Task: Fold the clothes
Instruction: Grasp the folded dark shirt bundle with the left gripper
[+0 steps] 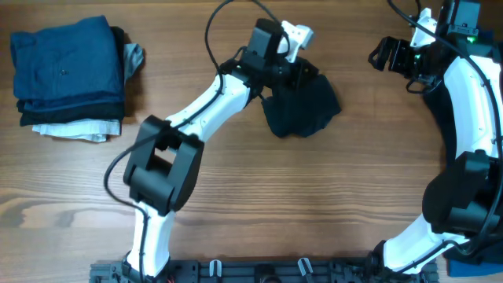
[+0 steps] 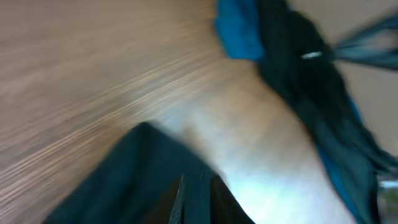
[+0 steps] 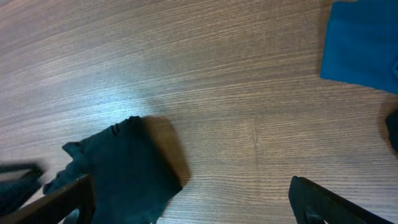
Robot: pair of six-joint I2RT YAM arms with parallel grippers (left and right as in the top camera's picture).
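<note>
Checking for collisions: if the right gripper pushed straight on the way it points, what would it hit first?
Probably bare table, just beside the shirt. The right gripper is open wide, so one jaw may brush the shirt's edge; depth is unclear.

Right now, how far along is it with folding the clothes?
Done: a folded stack of blue, dark and white garments sits off to one side. In hand: nothing; the left gripper is above the crumpled dark navy shirt; the right gripper is open, apart. Left: folding that shirt and stacking it.
</note>
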